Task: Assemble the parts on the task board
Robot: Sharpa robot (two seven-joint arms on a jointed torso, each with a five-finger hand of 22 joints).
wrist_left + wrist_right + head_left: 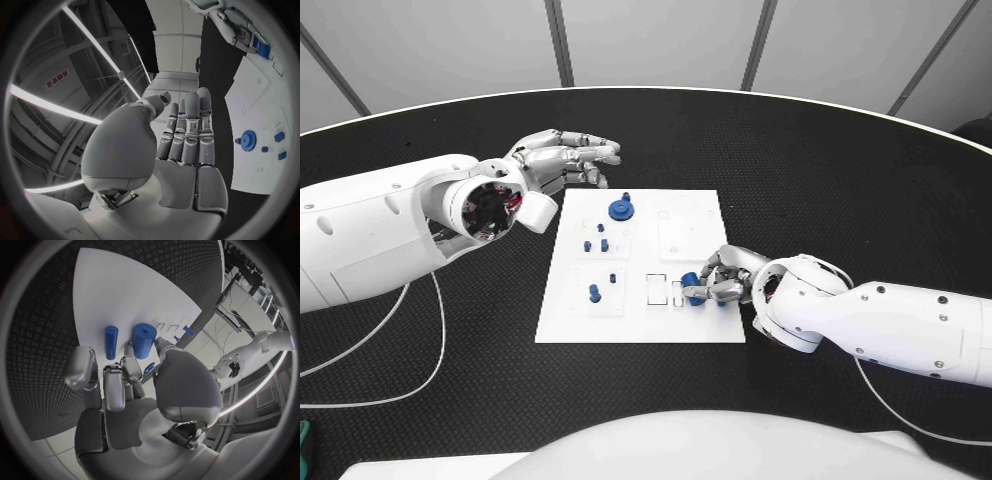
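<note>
Board [640,320] lies flat at the middle of the black table [877,180]. On it I see several blue parts. A gear [620,209] with a raised stub sits near the far edge, left of centre. Small pegs [596,243] stand just nearer than the gear, and two more pegs stand in the near-left block.

Toward the near right of the board, a thick blue cylinder [143,340] is just ahead of the right hand's [721,281] thumb and fingertips [129,352]. I read this hand as closing on the cylinder. A thinner blue rod [111,342] lies on the board just beside the cylinder; I cannot tell whether a finger touches it. In the head view the cylinder shows as a blue patch against the fingers, beside the slotted area of the board.

My left hand [567,158] hovers beyond the board's far-left corner, apart from it. Its fingers [187,131] lie straight and close together, palm bare, holding nothing: released. From the left wrist view, the gear and some pegs appear on the board off to one side of that hand.
</note>
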